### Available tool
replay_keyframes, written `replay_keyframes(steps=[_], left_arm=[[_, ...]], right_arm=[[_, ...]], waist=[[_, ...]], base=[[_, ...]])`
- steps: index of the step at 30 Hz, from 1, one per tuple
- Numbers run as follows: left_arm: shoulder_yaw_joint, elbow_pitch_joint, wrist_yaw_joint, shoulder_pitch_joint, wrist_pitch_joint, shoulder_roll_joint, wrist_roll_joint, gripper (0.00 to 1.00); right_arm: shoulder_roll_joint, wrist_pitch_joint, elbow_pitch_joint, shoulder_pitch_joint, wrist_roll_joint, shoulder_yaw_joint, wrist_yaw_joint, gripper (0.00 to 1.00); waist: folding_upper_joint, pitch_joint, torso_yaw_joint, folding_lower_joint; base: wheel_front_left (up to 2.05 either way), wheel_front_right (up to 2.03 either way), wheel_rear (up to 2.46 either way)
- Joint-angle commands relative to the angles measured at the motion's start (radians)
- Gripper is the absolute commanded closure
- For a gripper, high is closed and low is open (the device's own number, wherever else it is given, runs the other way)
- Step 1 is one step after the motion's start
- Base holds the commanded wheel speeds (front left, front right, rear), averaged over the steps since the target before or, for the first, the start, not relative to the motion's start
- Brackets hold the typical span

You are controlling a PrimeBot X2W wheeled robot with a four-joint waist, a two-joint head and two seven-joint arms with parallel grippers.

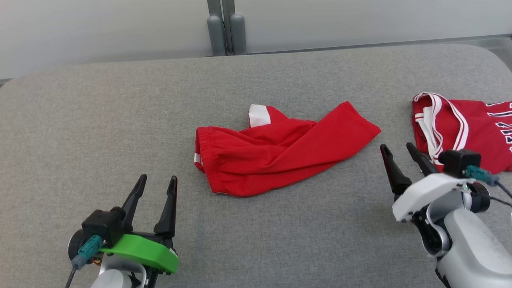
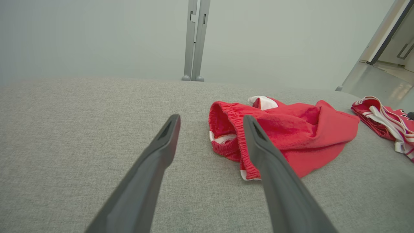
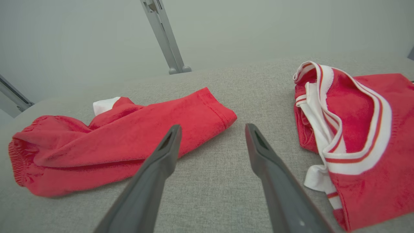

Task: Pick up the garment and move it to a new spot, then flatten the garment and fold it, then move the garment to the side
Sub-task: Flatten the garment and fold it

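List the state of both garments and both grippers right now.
Red shorts: crumpled, partly folded over, lying free on the grey surface.
Red jersey: bunched at the right, striped trim showing, untouched.
Left gripper: open, empty, clear of the shorts.
Right gripper: open, empty, between shorts and jersey.

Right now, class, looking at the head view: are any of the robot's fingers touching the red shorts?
No: the left fingers and right fingers stand open, with bare grey surface between them and the red shorts.

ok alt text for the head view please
A crumpled red garment lies centred on a grey fabric surface, with a red-and-white jersey to its right. The left claw and right claw hover open and empty nearby.
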Motion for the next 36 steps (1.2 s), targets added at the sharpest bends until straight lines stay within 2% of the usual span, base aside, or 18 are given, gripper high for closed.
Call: replay_keyframes(steps=[1,9,13,18,19,20,21,30,33,36], left_arm=[[-0.002,-0.002,-0.004,-0.017,0.000,0.003,-0.008,0.00],[-0.010,0.003,-0.009,-0.056,0.004,0.004,-0.002,0.00],[-0.012,0.009,-0.013,-0.070,0.003,0.002,0.000,0.00],[-0.016,0.018,-0.015,-0.083,0.000,0.000,0.002,0.00],[-0.016,0.020,-0.015,-0.084,0.000,0.000,0.002,0.00],[-0.016,0.021,-0.015,-0.085,-0.001,0.001,0.002,0.00],[-0.016,0.023,-0.014,-0.084,0.000,0.001,0.003,0.00],[-0.028,0.033,-0.008,-0.059,0.000,-0.001,-0.002,0.00],[-0.035,0.030,-0.012,-0.063,0.003,-0.004,-0.003,0.00],[-0.041,0.031,-0.017,-0.073,0.003,-0.008,-0.005,0.00]], right_arm=[[0.003,0.033,0.026,-0.038,0.016,-0.011,0.000,0.00],[0.009,0.237,0.241,-0.221,0.049,-0.062,0.000,0.00],[0.020,0.273,0.313,-0.278,0.066,-0.090,0.000,0.00],[0.028,0.246,0.356,-0.314,0.083,-0.091,0.000,0.00],[0.029,0.234,0.360,-0.317,0.086,-0.087,0.000,0.58],[0.031,0.222,0.359,-0.319,0.088,-0.083,0.000,0.75],[0.035,0.208,0.356,-0.319,0.092,-0.076,0.000,1.00],[0.044,0.138,0.256,-0.284,0.114,-0.015,0.000,1.00],[0.050,0.162,0.205,-0.306,0.122,0.003,0.000,1.00],[0.047,0.196,0.204,-0.349,0.105,-0.003,0.000,1.00]], waist=[[0.0000,0.024,0.018,0.0000],[0.0000,0.095,0.075,0.0000],[0.0000,0.119,0.097,0.0000],[0.0000,0.132,0.112,0.0000],[0.0000,0.132,0.114,0.0000],[0.0000,0.131,0.114,0.0000],[0.0000,0.129,0.114,0.0000],[0.0000,0.091,0.108,0.0000],[0.0000,0.095,0.115,0.0000],[0.0000,0.111,0.137,0.0000]], base=[[0.00,0.00,0.00],[0.00,0.00,0.00],[0.00,0.00,0.00],[0.00,0.00,0.00],[0.00,0.00,0.00],[0.00,0.00,0.00],[0.00,0.00,0.00],[0.00,0.00,0.00],[0.00,0.00,0.00],[0.00,0.00,0.00]])
